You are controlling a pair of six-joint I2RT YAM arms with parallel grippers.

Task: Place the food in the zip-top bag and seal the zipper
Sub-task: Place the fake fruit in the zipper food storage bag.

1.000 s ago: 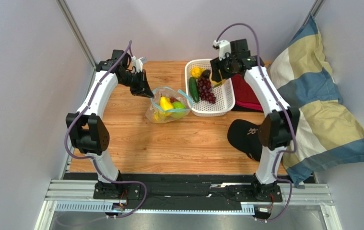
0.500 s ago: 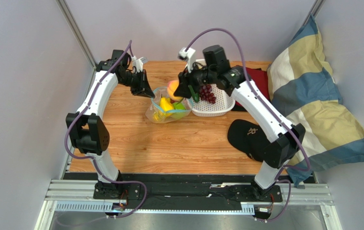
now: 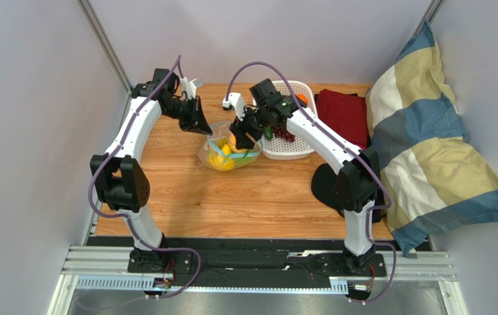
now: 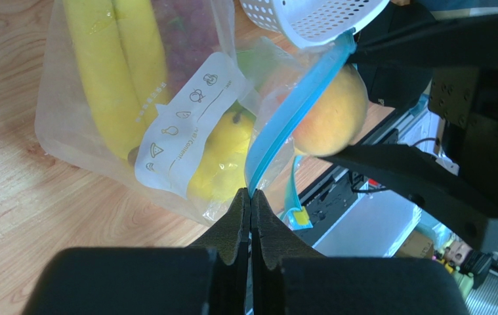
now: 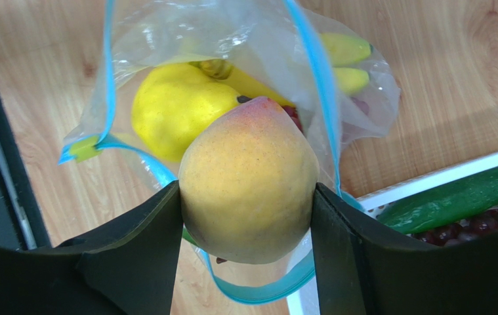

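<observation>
- The right pincer (image 5: 247,216) hangs right over the mouth of the zip-top bag (image 4: 186,128) with a peach (image 5: 248,164) in it, so this looks like the drop.
- The bag lies on the wooden worktop (image 3: 231,203) with the white lattice basket (image 3: 290,147) just beside it, and its mouth faces that basket.
- The bananas (image 4: 110,72) and a yellow pear (image 5: 172,105) are already inside the bag.
- A cucumber (image 5: 455,193) and dark grapes (image 5: 487,223) wait in the basket beside the bag.
- To do this step well, bring the peach down inside the loop of the teal zipper strip (image 4: 297,105), not onto it.
- From the right wrist view, the near lip of the bag curls under the fruit. My read is that a release from here could land the peach on that lip and fold the mouth closed.
- Go lower, clear of the strip, then let go over the gap beside the pear.
- The left arm should hold the mouth lifted and taut, because a slack lip makes a narrow target.
- The right pincer is spread fairly wide, both pads pressed flat on opposite flanks of the peach. The fruit is gripped and touches nothing else that I can see.
- The left pincer (image 4: 250,193) is fully closed, its tips pinching the zipper strip partway along one lip of the bag and holding that edge up.
</observation>
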